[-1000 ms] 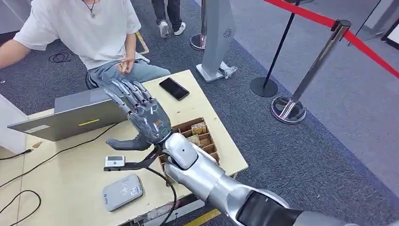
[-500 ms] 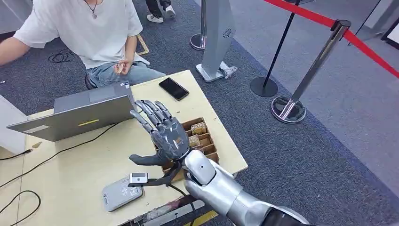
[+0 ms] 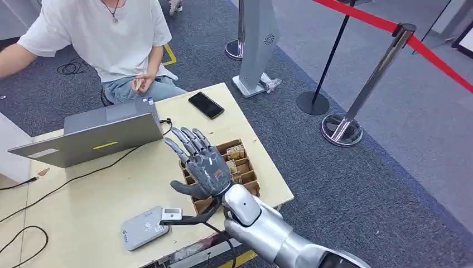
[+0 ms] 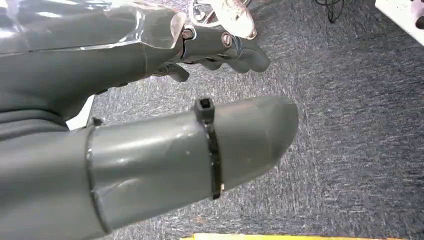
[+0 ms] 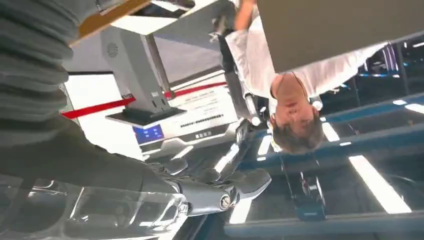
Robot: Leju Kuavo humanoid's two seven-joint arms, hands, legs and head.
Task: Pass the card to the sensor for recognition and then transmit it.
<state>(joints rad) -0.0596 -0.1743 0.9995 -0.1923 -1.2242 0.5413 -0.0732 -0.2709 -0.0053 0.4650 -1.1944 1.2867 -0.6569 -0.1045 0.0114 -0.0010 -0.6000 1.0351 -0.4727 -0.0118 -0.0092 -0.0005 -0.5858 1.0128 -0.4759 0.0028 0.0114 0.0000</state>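
My right hand point(image 3: 202, 164) hovers open over the wooden card box point(image 3: 252, 177) near the table's right edge, fingers spread and pointing away from me, holding nothing. Small cards point(image 3: 236, 152) stand in the box's far compartments. The grey card sensor point(image 3: 144, 228) lies flat near the table's front edge, to the left of that hand and apart from it. In the right wrist view the right hand's fingers point(image 5: 220, 192) stretch out empty. In the left wrist view my left hand point(image 4: 100, 65) hangs over grey carpet, thumb and fingers apart with nothing in them.
A person in a white shirt point(image 3: 100, 33) sits behind the table point(image 3: 83, 190). An open laptop point(image 3: 95, 137) with cables stands at the back left, a black phone point(image 3: 206, 105) at the back right. Stanchions point(image 3: 341, 129) with a red belt and a grey kiosk pillar point(image 3: 257, 44) stand on the right.
My right hand has swung from in front of the laptop to the right and toward me, ending over the card box. It stays open and empty.
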